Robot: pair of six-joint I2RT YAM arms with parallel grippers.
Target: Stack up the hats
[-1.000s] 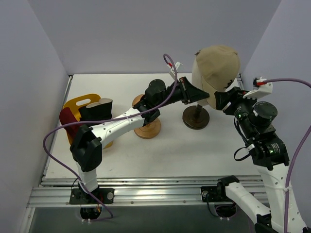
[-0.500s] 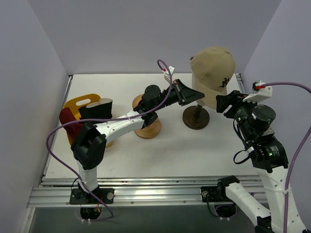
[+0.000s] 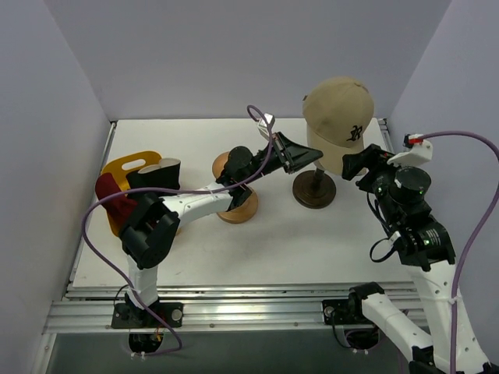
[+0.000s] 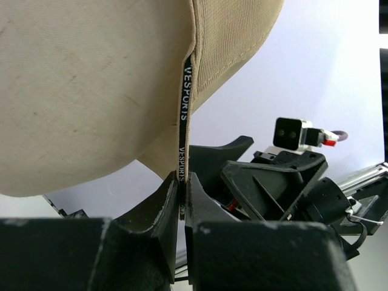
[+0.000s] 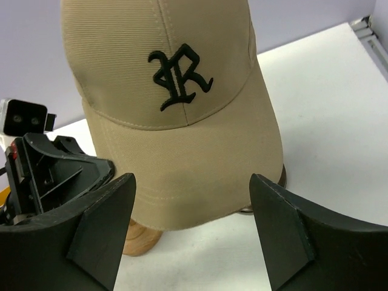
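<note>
The tan baseball cap (image 3: 339,105) with a dark embroidered logo hangs tilted over the dark round stand base (image 3: 314,189). My left gripper (image 3: 310,156) is shut on the lower edge of its lettered inner band (image 4: 183,121), seen between the jaws in the left wrist view (image 4: 180,185). My right gripper (image 3: 352,164) is open just right of the cap. In the right wrist view its fingers (image 5: 193,182) stand wide apart in front of the cap's brim (image 5: 182,176), touching nothing. A dark red hat (image 3: 109,195) and a black hat (image 3: 152,175) lie at the left.
A yellow tray (image 3: 125,165) sits by the left wall under the two hats. A wooden mushroom-shaped stand (image 3: 236,204) stands mid-table beneath my left forearm. Grey walls close in on both sides.
My right gripper's jaws have spread wider and drawn off the brim. The left gripper has shifted slightly left, and the cap has turned so its logo faces the right arm.
</note>
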